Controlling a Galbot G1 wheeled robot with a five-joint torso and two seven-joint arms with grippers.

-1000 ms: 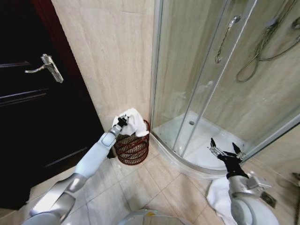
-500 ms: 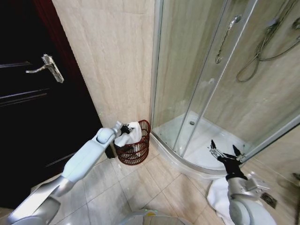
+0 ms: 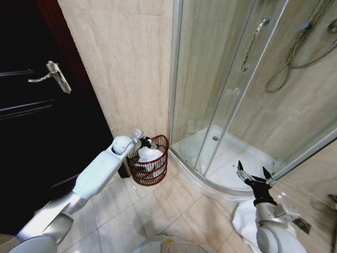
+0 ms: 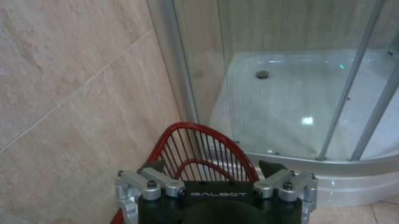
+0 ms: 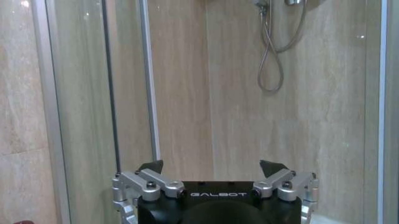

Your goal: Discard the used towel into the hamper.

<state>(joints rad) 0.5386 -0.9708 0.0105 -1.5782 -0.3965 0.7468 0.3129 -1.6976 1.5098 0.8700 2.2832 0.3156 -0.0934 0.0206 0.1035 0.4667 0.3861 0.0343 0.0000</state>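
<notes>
Towel down in the hamper, right under the left gripper (fingers apart, holding nothing). Right gripper open too, far off by the shower.

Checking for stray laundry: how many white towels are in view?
2: one towel lies inside the hamper by the wall; another towel lies on the floor beside the right arm. More may be hidden.

White towel lies inside the upright reddish wire hamper
</notes>
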